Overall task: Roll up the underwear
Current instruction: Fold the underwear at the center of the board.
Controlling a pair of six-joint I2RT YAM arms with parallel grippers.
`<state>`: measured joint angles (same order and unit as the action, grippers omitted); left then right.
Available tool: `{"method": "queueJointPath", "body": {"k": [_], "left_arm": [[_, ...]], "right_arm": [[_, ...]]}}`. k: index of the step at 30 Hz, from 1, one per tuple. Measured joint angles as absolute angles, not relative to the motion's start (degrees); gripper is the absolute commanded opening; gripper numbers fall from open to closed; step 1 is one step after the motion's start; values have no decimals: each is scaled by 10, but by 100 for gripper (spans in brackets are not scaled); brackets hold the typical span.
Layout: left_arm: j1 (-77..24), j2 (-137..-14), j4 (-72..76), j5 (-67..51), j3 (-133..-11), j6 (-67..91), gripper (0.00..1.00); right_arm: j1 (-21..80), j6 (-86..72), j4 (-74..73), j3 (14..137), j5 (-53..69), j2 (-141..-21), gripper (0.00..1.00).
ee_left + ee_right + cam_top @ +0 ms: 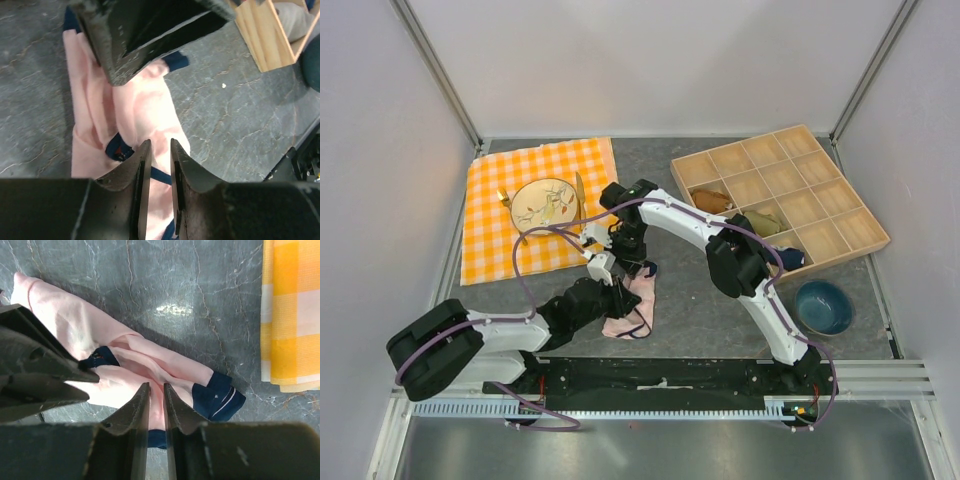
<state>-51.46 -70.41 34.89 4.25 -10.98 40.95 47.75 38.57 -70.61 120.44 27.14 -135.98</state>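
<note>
Fold just starting on the bunched pink underwear (632, 305): left gripper (160, 144) and right gripper (154, 386) barely parted, grip unclear; next, pinch one end and roll.

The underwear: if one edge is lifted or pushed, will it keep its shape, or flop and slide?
Probably floppy: the underwear lies in soft folds, so a lifted edge would likely droop. Likely light, as thin fabric. Pushed on the grey table, it may bunch rather than slide.

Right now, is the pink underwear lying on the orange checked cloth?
No, the underwear lies on the grey table, to the right of the orange checked cloth and off its edge.
</note>
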Motion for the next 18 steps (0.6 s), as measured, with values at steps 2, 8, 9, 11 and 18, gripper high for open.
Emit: {"method": "queueJointPath", "body": {"k": [2, 8, 9, 11, 18], "left_arm": [[-515, -699, 336, 56, -107, 416, 27], [-515, -667, 306, 81, -89, 428, 26], [-515, -662, 300, 85, -87, 429, 26], [-515, -656, 292, 90, -86, 430, 26], [-514, -653, 283, 98, -85, 430, 26]], "right_arm": [[478, 387, -707, 1212, 273, -1360, 27], [478, 392, -712, 1223, 278, -1343, 26], [477, 396, -715, 1223, 281, -1335, 25], [477, 410, -723, 1222, 289, -1310, 23], [475, 491, -750, 1136, 300, -1212, 22]]}}
